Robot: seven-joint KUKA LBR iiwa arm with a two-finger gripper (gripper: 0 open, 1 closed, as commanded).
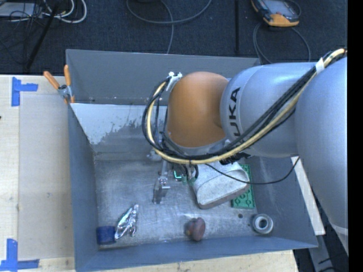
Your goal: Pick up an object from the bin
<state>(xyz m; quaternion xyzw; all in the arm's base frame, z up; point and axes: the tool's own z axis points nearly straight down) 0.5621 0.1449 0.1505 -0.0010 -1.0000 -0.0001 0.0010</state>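
- Grey bin (113,169): a scuffed, mostly bare floor leaves room around each thing.
- Arm (266,112) hangs the hand (161,189) low over mid-floor; I cannot tell whether it is spread or pressed together.
- Pale pad (218,188), just right of it, looks light and soft; pinch across a narrow edge.
- Brown lump (195,229), by the front wall, probably hard and prone to roll.

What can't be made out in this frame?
Camera view:
Green card: mostly covered by the grey pad and arm.
Grey pad: top edge hidden under the gripper and cables.
Brown lump by the near wall: too small to identify.
Bin floor under the arm: hidden.
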